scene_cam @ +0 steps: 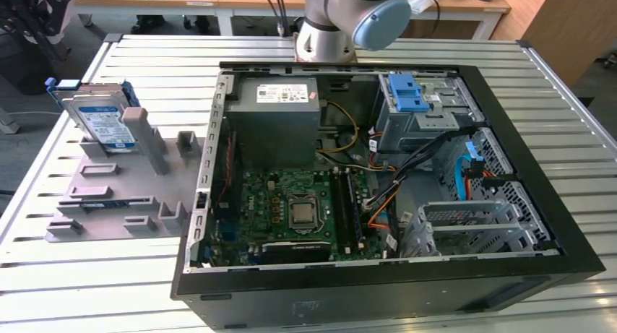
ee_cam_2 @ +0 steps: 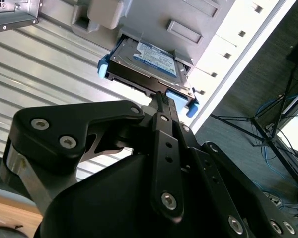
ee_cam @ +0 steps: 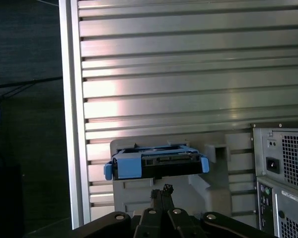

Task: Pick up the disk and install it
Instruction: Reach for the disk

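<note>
Nothing is installed yet: the disk (scene_cam: 101,120) stands in its grey holder (scene_cam: 115,196) on the counter (scene_cam: 154,58) at the exterior view's left, the empty hand (ee_cam: 162,190) pinched narrow near it

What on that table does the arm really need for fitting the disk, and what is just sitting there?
For the job:
disk, standing in its grey holder
gripper, close to it
open computer case

Just there:
grey power box
circuit board
cables
</note>
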Robot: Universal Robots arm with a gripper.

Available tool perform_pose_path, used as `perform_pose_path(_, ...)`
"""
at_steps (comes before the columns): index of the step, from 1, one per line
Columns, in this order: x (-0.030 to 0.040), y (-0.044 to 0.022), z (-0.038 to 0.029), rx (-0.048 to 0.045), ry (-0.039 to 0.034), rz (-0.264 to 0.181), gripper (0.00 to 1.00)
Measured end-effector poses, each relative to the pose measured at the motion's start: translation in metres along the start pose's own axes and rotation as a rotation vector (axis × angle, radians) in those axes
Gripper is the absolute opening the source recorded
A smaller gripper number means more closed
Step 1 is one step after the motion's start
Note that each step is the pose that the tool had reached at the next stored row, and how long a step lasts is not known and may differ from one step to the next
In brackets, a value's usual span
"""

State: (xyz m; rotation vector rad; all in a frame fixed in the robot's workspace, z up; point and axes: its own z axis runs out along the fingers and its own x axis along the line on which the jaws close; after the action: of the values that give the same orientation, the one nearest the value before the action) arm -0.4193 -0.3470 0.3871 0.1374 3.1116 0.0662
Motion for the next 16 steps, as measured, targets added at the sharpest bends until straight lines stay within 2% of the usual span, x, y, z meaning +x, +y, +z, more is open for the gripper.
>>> perform_pose_path(16, 0.0129, -0.0012, -0.0001, -0.0001, 0.0, 0.0, 0.11)
